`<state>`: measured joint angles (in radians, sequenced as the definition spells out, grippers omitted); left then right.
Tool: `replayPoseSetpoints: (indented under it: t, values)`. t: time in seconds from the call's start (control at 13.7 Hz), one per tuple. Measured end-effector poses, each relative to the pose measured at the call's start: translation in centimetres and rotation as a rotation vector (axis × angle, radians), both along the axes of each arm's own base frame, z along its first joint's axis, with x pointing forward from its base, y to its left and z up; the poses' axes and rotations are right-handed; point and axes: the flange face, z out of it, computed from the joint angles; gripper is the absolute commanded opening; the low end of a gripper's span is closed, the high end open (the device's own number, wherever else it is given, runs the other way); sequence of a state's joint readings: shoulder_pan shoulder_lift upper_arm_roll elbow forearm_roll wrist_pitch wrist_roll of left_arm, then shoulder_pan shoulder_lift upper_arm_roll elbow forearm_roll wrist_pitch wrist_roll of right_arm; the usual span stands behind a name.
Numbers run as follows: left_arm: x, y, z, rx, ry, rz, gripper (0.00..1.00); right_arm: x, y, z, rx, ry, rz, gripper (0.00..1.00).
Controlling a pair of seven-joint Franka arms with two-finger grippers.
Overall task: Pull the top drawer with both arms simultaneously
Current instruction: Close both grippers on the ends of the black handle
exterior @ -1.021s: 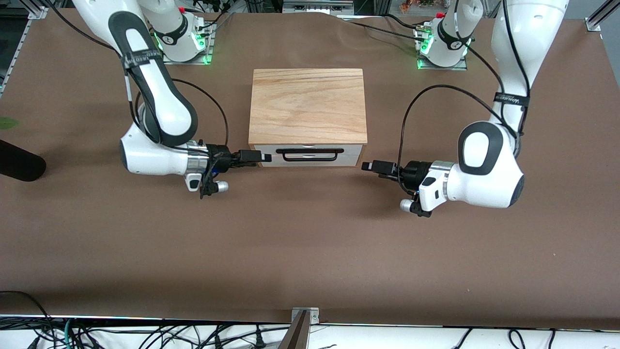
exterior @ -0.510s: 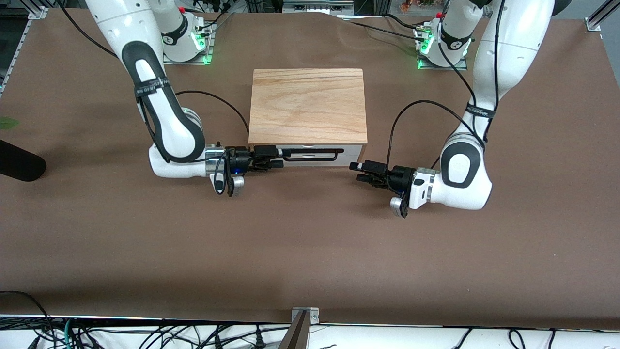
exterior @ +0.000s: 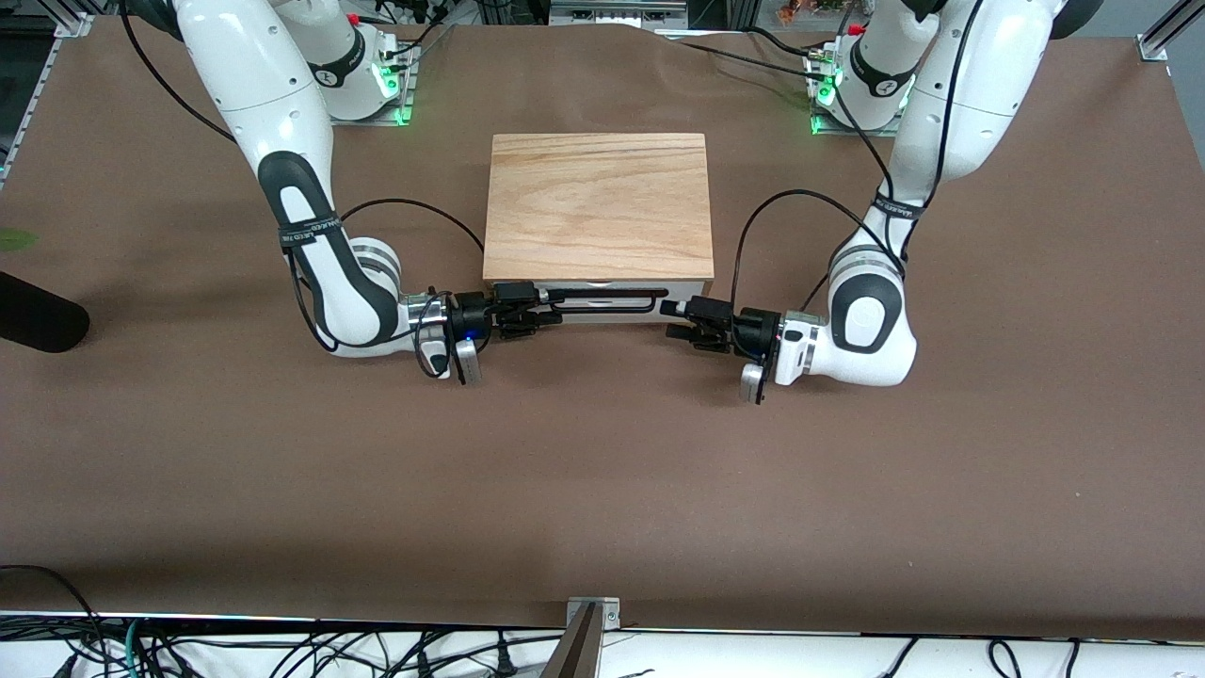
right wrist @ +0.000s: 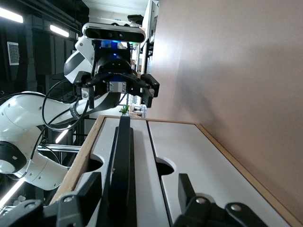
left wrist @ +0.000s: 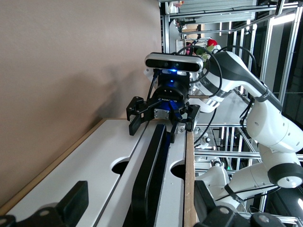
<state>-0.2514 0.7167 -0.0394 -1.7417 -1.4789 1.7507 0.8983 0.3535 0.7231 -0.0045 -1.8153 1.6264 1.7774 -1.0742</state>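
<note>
Top drawer [exterior: 596, 303] still shut, flush in the cabinet [exterior: 598, 205] at mid-worktop, white front facing the front camera. Black handle [exterior: 602, 302] spans the panel.

Right pincer [exterior: 539, 308] at the handle's 9 o'clock end in the front view; fingers spread, straddling the bar (right wrist view shows the bar running between them). Left pincer [exterior: 676, 318] at the 3 o'clock end, fingers also parted, bar between them in its wrist view but looks only just reached.

Doing the step well, as I judge it: seat both pincers evenly on the bar, close together, then draw straight toward 6 o'clock at matched speed. Uneven pull would likely skew the drawer and jam it.

Versus a second ago: both pincers stood near the cabinet's corners, clear of the handle; both have since moved inward along the front. Drawer unmoved.
</note>
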Motion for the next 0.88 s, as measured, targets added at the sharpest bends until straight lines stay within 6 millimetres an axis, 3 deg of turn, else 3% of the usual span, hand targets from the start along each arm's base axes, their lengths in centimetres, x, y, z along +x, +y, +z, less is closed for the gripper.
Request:
replayPoseSetpoints:
  t: [0.29, 0.66, 0.88]
  values:
    - [-0.41, -0.47, -0.15, -0.010, -0.009, -0.008, 0.53, 0.36, 0.16, 0.42, 0.006, -0.010, 0.000, 0.27]
    - [-0.83, -0.66, -0.45, -0.022, -0.043, -0.020, 0.12, 0.38, 0.27, 0.93, 0.026, -0.010, 0.004, 0.02]
    - [-0.97, -0.61, -0.70, -0.022, -0.046, -0.020, 0.08, 0.38, 0.26, 0.99, 0.030, -0.008, 0.006, 0.00]
